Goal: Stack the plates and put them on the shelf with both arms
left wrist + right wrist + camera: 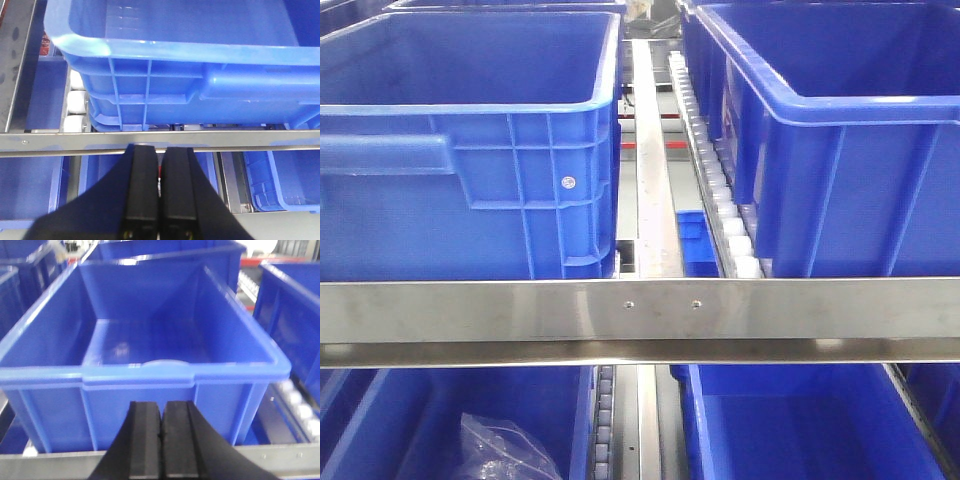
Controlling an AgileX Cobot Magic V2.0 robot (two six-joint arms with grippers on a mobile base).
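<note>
The left tool, its two black fingers pressed together, sits low in view. Just ahead runs a steel shelf rail. Beyond it stands a blue plastic crate, white rollers at its left.

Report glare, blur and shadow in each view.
Front view: sharp, with ceiling light glaring off the steel rail. Left wrist view: bright sheen on the bin rim, left gripper in dark shadow. Right wrist view: soft and blurred throughout, bin included.

Two blue bins on the upper level, two below.
</note>
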